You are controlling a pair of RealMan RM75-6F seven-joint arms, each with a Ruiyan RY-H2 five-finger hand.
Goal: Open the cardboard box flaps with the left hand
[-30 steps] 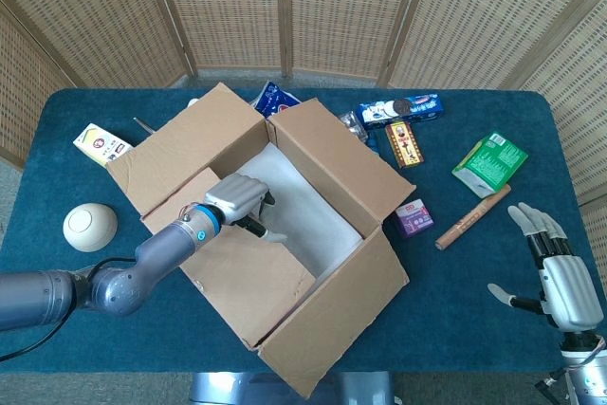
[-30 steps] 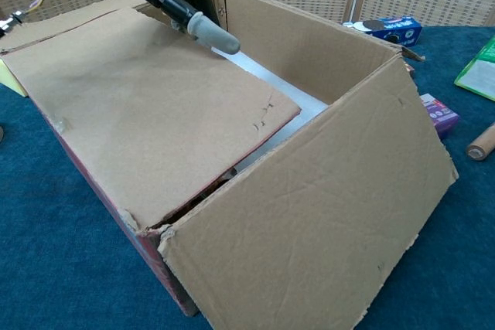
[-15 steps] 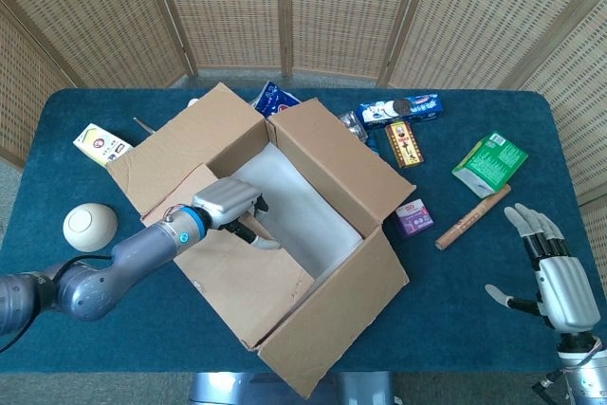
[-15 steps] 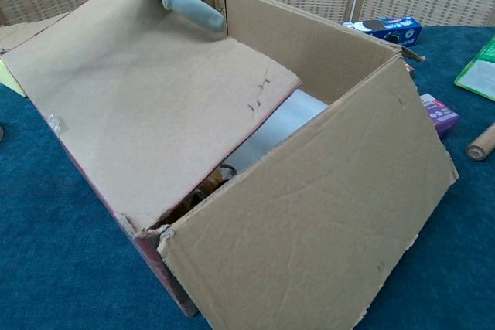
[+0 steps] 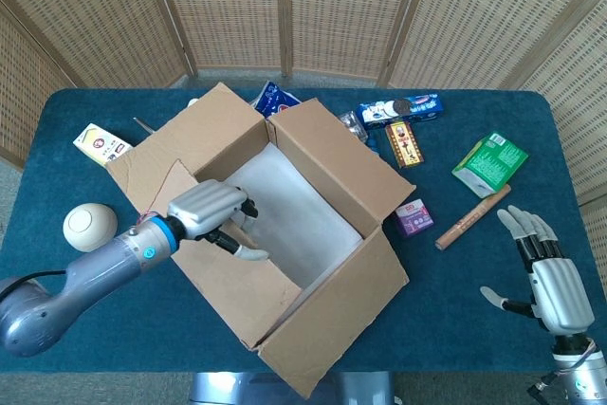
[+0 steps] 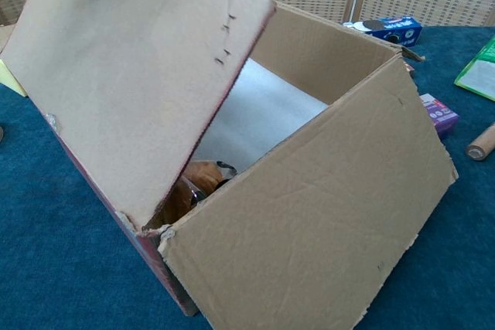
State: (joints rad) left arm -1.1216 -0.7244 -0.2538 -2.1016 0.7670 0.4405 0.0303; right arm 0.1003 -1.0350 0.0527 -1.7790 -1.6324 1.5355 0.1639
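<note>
The cardboard box [image 5: 334, 170] stands mid-table with its far and right flaps folded outward. My left hand [image 5: 204, 212] grips the inner edge of the near-left flap [image 5: 245, 287], fingers hooked beneath it. That flap [image 6: 131, 75] stands steeply raised in the chest view, where the hand itself is hidden. A white sheet [image 6: 259, 113] lines the inside, and a brown item [image 6: 195, 183] shows under the raised flap. The front flap [image 6: 317, 222] hangs outward. My right hand [image 5: 547, 275] hovers open at the table's right edge, away from the box.
A white ball [image 5: 90, 227] and a small carton [image 5: 101, 144] lie left of the box. Behind and right of it are a blue packet [image 5: 278, 99], a cookie box [image 5: 400, 109], a green packet [image 5: 489, 163], a purple box [image 5: 414, 217] and a wooden roller [image 5: 472, 216].
My left hand has drawn back toward the left, lifting the near-left flap from flat over the opening to steeply raised. The box's interior is now exposed. The right hand barely shifted.
</note>
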